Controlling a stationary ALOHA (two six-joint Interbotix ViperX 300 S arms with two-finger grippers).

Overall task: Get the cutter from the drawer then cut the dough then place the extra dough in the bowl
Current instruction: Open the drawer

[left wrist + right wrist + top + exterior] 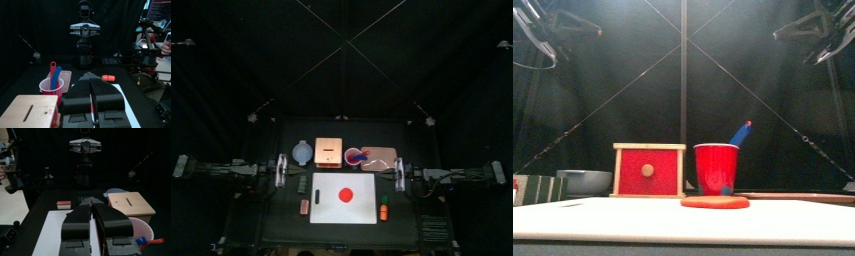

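Dough [345,193], a flat red disc, lies on the smooth white board [331,215]; left pincer [91,82] and right pincer [90,202] closed, empty.

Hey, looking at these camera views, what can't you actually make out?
- Cutter: not seen in any view. The red drawer of the wooden box is shut and hides its inside.
- Bowl: its inside is too small in the top view, and its own wall hides it in the front view.
- Reddish toy and orange toy beside the white board: too small in the top view to name.
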